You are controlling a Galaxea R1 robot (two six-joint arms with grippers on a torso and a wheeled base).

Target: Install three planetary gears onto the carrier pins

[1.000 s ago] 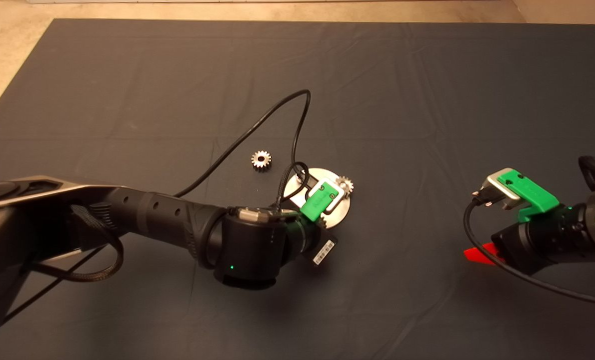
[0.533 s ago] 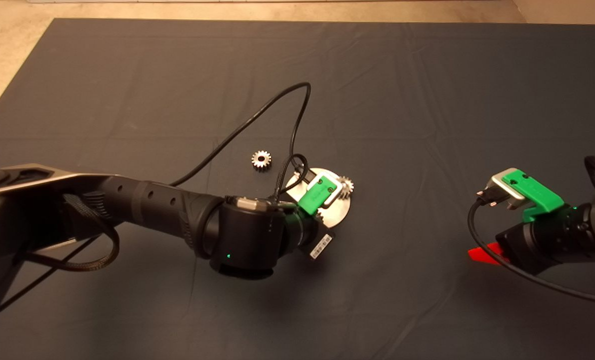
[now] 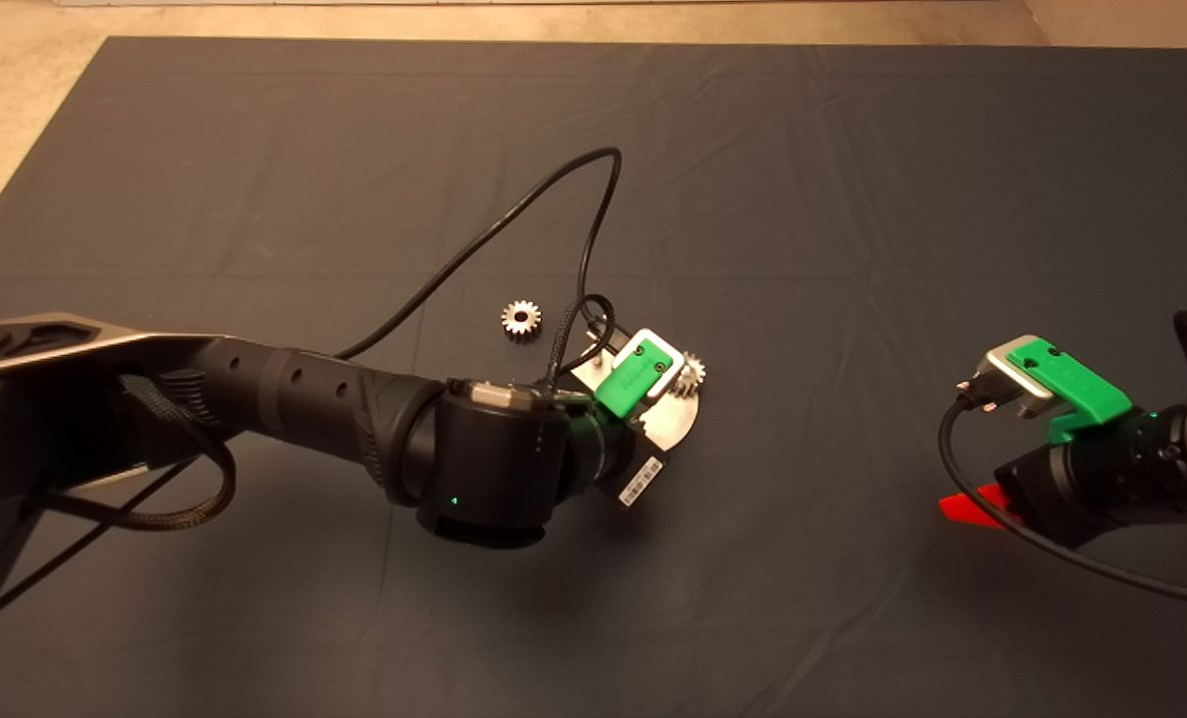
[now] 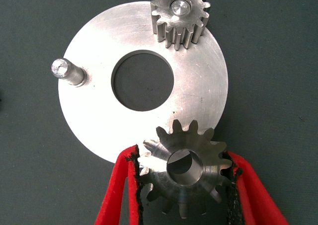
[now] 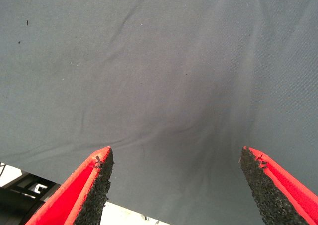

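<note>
Head view: the left hand (image 3: 653, 404) hangs over the carrier disc (image 3: 675, 424) mid-bench; one gear (image 3: 690, 370) sits on the disc's right edge, and a loose gear (image 3: 521, 319) lies on the mat (image 3: 853, 199) to the left. The right hand (image 3: 973, 504) waits at the right edge.

Left wrist view: the left hand pinches a second gear (image 4: 185, 173) over the disc's rim, the rim showing through the bore. One pin carries a seated gear (image 4: 179, 16); another pin (image 4: 67, 71) stands bare. One gear looks done, with two to go.

Right wrist view: spread fingers (image 5: 94, 187) over bare mat.
</note>
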